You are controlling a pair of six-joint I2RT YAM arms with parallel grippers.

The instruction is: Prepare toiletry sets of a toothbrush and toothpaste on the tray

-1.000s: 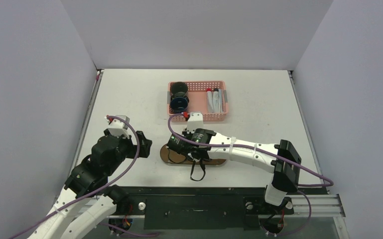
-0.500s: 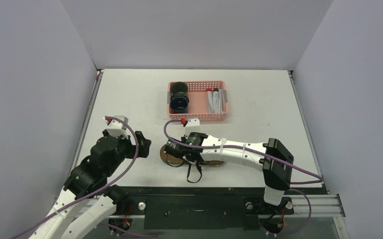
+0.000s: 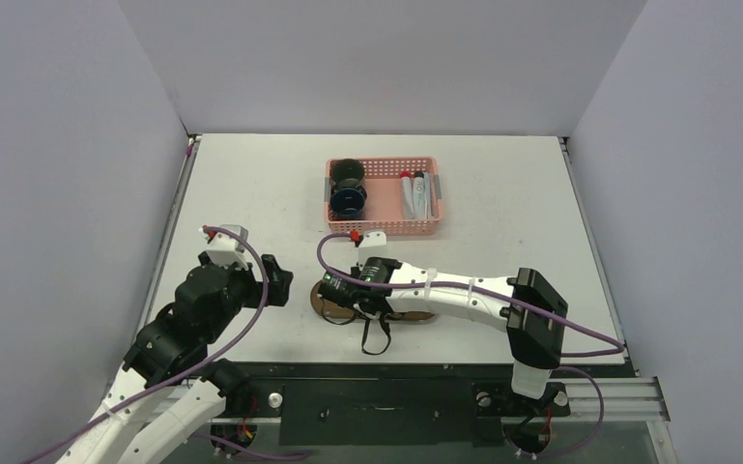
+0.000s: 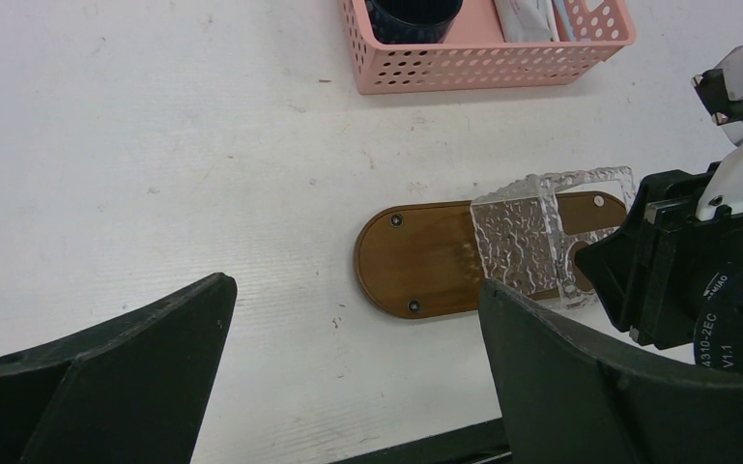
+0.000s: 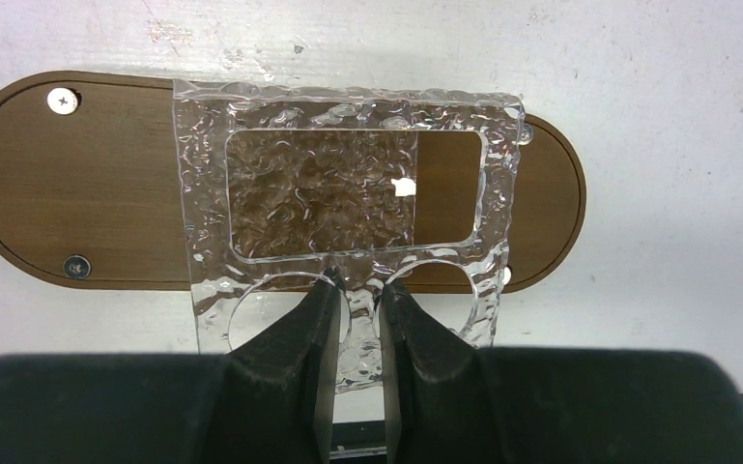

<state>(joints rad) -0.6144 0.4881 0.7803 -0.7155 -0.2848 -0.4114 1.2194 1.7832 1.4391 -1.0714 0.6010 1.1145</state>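
Tray [image 4: 415,261]: dark oval board lying flat near the table's front edge, between my two arms. Only the clear holder is over it.
Left gripper [image 3: 280,278]: hanging just left of the tray, jaws spread wide with nothing between them.
Clear holder [image 5: 348,184]: textured square piece across the tray's right half. The side with two round holes overhangs the tray's front edge. I can't tell whether it rests on the wood.
Right gripper [image 5: 357,285]: fingers nearly together, pinching the thin strip between those two holes.
Pink basket [image 3: 425,227]: farther back, well apart from the tray. It holds dark cups [image 3: 348,188] on its left and white tubes [image 3: 415,193] on its right. I can't tell paste from brush.
Progress: early, by my reading. The holder is at the tray but not released, and no toothbrush or toothpaste is on the tray, so every set is left to do.
Writing: "4310-2EC" and "V1.1" on the right wrist motor [image 4: 734,319]. Nothing is legible on the tubes.
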